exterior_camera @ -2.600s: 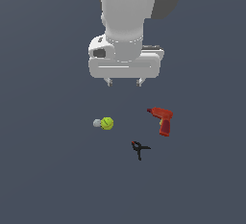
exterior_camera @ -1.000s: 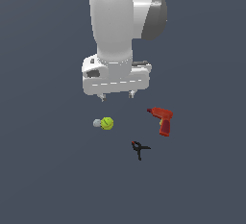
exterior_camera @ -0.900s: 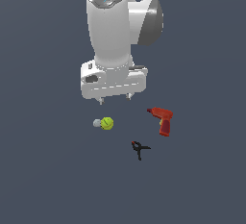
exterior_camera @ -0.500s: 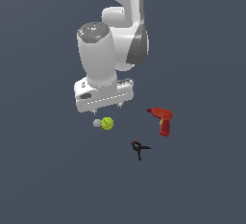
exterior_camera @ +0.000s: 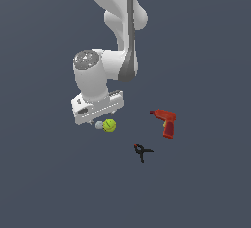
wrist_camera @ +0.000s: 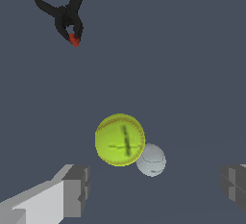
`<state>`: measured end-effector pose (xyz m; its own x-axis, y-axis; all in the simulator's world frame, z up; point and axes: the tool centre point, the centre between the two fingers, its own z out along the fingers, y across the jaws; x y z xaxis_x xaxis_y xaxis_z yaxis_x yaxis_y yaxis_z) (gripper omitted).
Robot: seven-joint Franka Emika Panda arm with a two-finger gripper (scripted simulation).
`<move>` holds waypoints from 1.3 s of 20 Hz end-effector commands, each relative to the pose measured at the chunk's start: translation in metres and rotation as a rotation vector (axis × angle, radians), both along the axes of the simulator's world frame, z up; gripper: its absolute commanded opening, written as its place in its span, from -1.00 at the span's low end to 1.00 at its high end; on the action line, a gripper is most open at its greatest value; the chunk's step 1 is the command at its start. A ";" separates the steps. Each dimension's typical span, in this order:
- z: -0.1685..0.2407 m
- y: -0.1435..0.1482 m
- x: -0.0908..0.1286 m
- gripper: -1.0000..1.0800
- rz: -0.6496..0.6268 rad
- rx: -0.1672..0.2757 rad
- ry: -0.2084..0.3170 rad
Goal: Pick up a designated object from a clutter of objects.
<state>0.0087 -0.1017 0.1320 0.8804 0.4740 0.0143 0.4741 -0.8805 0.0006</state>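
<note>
While hovering wide open, the end effector (wrist_camera: 156, 192) is straddling the pale grey-blue ball (wrist_camera: 151, 159), which is touching the yellow-green ball (wrist_camera: 119, 140) at its 4 o'clock on the surface (wrist_camera: 192, 50).

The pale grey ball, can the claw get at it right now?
Probably yes: the open claw is nearly over the pale grey ball, nothing covering it, though the yellow-green ball touching it may crowd one finger.
</note>
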 end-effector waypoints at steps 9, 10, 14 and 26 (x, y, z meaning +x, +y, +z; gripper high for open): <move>-0.050 -0.028 -0.018 0.92 0.129 -0.006 0.010; -0.052 -0.029 -0.019 0.92 0.136 -0.006 0.010; -0.059 -0.033 -0.022 0.92 0.154 -0.007 0.012; -0.079 -0.034 -0.023 0.92 0.157 -0.007 0.013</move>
